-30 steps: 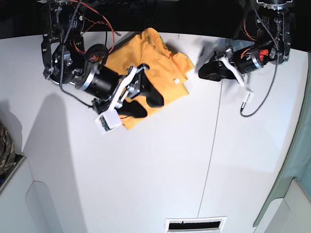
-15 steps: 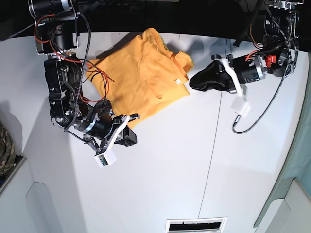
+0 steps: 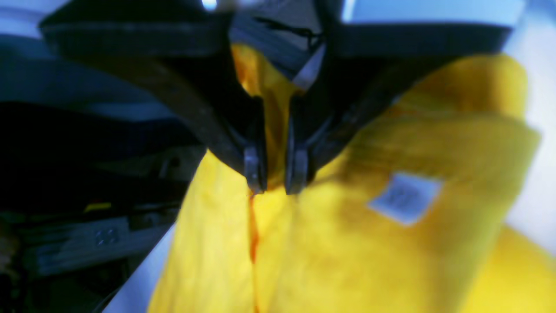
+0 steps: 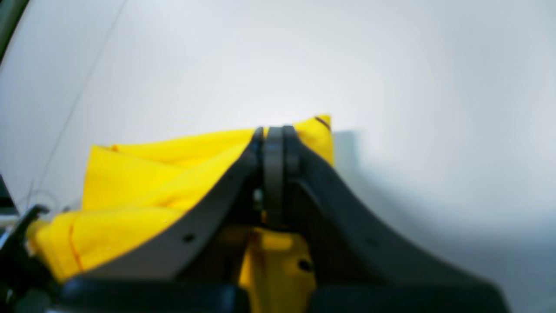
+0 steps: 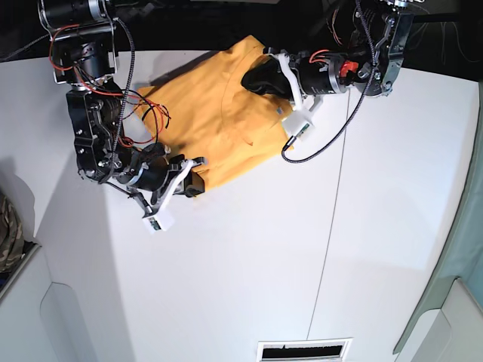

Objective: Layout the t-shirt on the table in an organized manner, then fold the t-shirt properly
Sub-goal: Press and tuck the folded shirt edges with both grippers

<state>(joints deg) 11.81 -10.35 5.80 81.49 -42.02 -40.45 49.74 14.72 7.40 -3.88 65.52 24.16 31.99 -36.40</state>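
The orange-yellow t-shirt (image 5: 219, 128) lies crumpled at the back of the white table (image 5: 264, 264). My left gripper (image 5: 255, 78) is at the shirt's far right part. In the left wrist view the left gripper (image 3: 274, 182) has its jaws nearly together with a fold of the shirt (image 3: 347, 243) pinched between them, beside a white label (image 3: 404, 198). My right gripper (image 5: 195, 185) is at the shirt's near corner. In the right wrist view the right gripper (image 4: 273, 134) is shut, with the shirt (image 4: 143, 174) bunched at and under its fingertips.
A camouflage cloth (image 5: 7, 226) sits at the left edge above a grey bin (image 5: 23, 302). A thin dark seam (image 5: 332, 219) runs down the table. A vent slot (image 5: 304, 349) is at the front edge. A teal curtain (image 5: 460, 264) stands at the right.
My left gripper moved left from the bare table onto the shirt's far right part. My right gripper moved down to the shirt's near corner and closed there.
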